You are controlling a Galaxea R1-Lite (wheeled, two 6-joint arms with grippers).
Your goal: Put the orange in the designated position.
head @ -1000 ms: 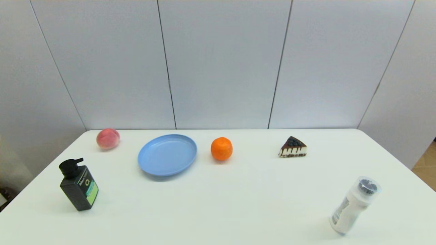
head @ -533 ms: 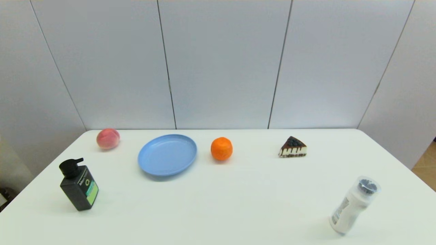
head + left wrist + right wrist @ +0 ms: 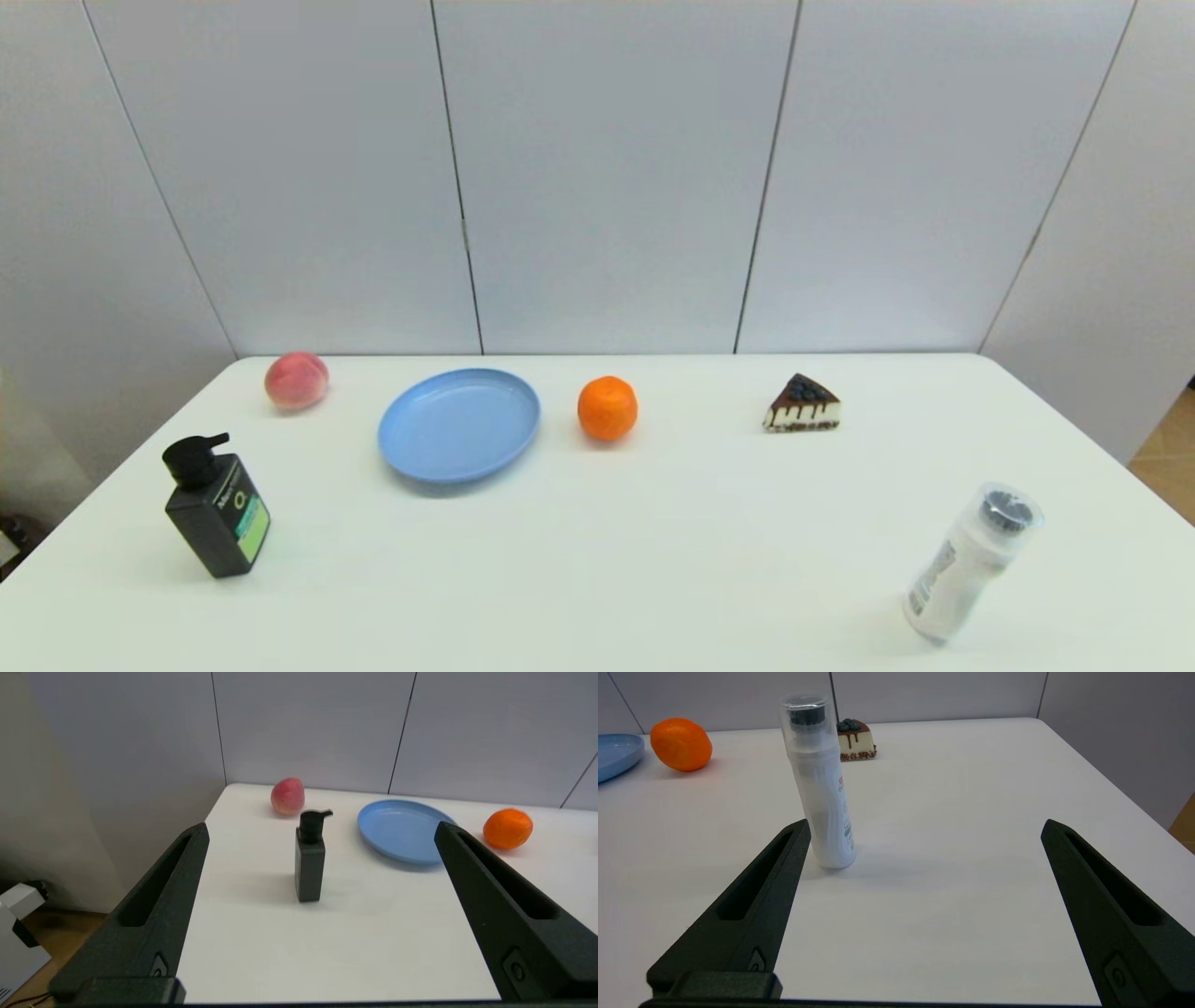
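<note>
Dimpled round orange [image 3: 607, 408] beside smooth blue plate [image 3: 458, 425]; both claws gape wide, empty.

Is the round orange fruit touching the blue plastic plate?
Apart. In the head view a strip of bare white table separates the orange from the blue plate's rim; the left wrist view shows the same gap.

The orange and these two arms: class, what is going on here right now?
Nothing is being handled yet. The orange sits on the white table, just right of the empty blue plate and not touching it. The left end effector and right end effector both hang open at the table's near edge, outside the head view.
</note>
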